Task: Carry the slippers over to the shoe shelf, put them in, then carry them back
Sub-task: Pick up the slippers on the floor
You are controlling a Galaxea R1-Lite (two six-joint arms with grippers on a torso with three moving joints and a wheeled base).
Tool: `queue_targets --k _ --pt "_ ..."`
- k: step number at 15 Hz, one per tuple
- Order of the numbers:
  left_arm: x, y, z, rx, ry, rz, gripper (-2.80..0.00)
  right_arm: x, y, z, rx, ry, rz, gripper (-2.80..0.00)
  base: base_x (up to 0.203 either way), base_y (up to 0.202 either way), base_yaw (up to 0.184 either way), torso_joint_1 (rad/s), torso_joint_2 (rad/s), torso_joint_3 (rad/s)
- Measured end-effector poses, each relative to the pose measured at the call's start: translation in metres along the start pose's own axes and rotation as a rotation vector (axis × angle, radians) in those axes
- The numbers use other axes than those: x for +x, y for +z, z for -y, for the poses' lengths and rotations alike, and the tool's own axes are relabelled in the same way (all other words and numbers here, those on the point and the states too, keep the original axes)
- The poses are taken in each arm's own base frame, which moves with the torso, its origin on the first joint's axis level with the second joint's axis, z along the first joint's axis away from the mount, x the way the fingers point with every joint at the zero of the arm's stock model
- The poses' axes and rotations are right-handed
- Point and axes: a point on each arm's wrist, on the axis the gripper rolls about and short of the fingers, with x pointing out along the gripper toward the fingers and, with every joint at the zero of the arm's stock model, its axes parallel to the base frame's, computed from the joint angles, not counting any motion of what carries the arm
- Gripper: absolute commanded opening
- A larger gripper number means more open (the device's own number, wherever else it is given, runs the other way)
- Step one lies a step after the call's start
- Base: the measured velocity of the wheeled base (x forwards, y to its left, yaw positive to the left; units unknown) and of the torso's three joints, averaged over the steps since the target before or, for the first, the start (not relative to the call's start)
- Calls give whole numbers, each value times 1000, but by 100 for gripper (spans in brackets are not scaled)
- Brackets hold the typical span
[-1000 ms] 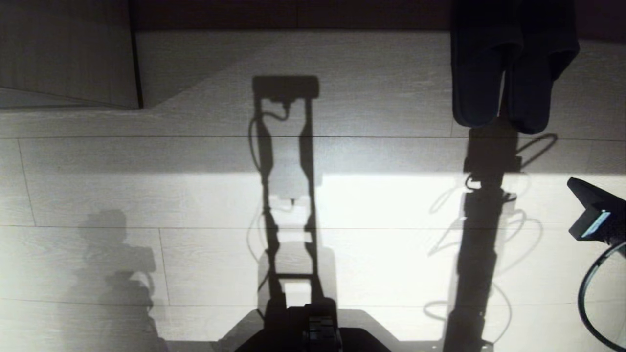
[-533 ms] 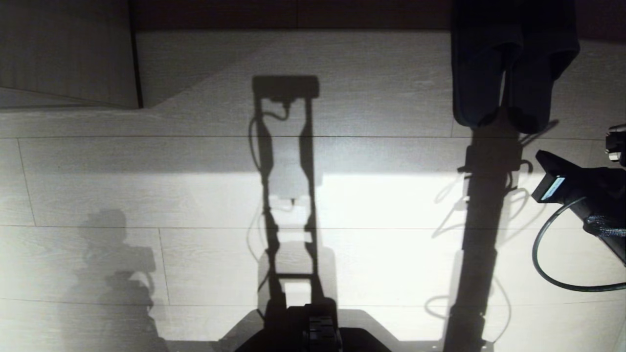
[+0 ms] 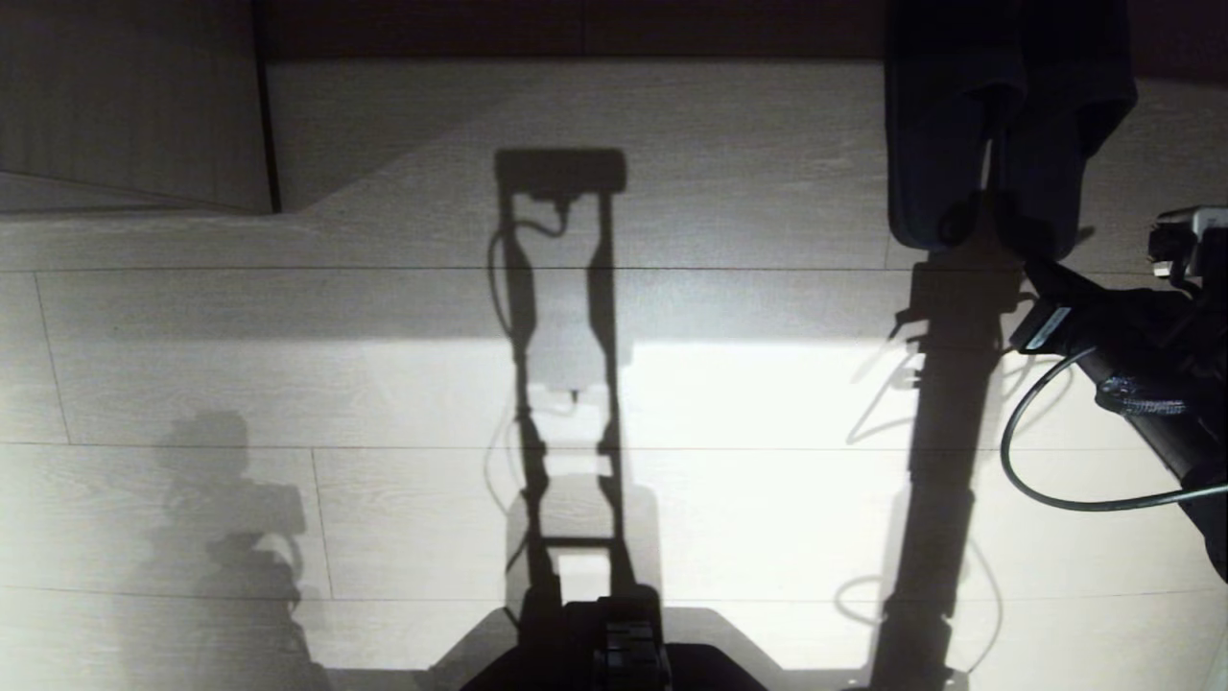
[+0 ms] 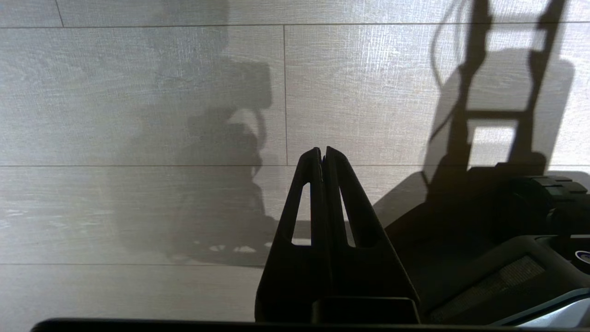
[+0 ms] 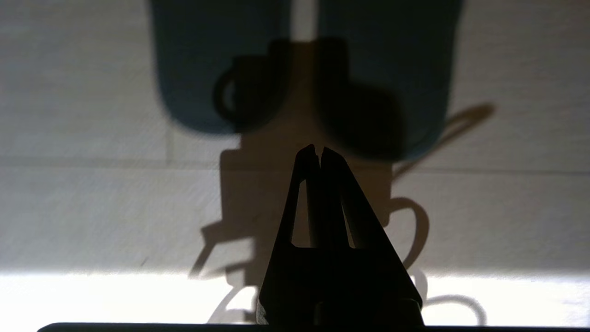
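Note:
The slippers (image 3: 998, 134), a dark pair side by side, lie on the pale floor at the far right of the head view, heels towards me. Their far ends reach into a dark band along the picture's top. In the right wrist view the slippers (image 5: 198, 60) look grey-blue, with the arm's shadow across their heels. My right gripper (image 5: 318, 150) is shut and empty, just short of the heels and in line with the gap between the pair. In the head view the right gripper (image 3: 1036, 274) comes in from the right edge. The left gripper (image 4: 322, 150) is shut over bare floor. I cannot make out the shoe shelf with certainty.
A pale wooden panel (image 3: 134, 106) stands at the far left, with a dark edge beside it. My base (image 3: 614, 643) shows at the bottom centre. A black cable (image 3: 1046, 480) loops from the right arm. Shadows of the robot fall across the floor planks (image 3: 748, 422).
My right arm has come in from the right edge and moved up and left to the slippers' heels, gripper still shut. The slippers and the left arm have not moved.

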Motion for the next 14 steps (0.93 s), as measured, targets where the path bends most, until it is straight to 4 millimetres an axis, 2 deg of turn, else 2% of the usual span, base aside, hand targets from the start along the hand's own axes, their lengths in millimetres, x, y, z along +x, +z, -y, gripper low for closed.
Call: queue_targets --k 5,13,14 --pt "0 0 0 0 0 1 -280 7 -5 1 14 -6 -2 -280 0 0 0 0 0 0" --pt "0 0 0 0 0 1 -280 36 10 0 18 -3 102 -280 0 0 0 0 0 0" --pt "0 0 0 0 0 0 -280 38 12 -1 18 0 113 0 0 0 0 0 0 0"
